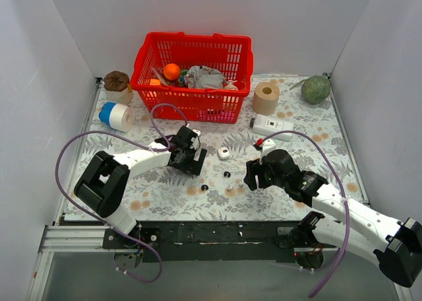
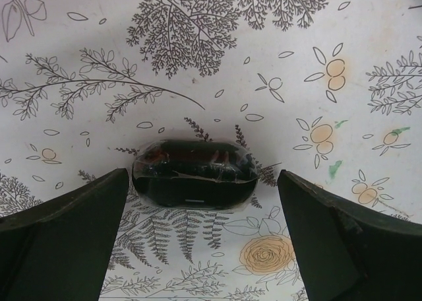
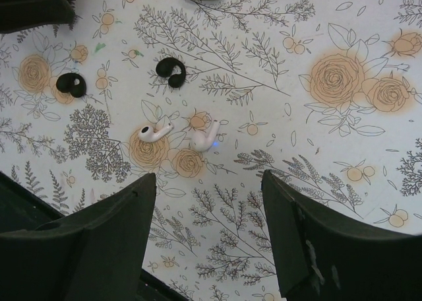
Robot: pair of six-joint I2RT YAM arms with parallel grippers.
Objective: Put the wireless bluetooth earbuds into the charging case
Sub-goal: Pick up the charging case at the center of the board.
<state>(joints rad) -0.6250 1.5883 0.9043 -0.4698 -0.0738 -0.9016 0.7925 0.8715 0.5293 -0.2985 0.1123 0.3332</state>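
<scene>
Right jaws apart near white earbuds [image 3: 155,131]

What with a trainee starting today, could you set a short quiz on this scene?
1. True or false: the left gripper is shut on the black case.
2. How many earbuds show in the right wrist view? A two, B four, C six.
3. Fill in: the basket is coloured ___.
Key: 1 false, its jaws stand open either side of the case; 2 B, two black and two white; 3 red.
</scene>
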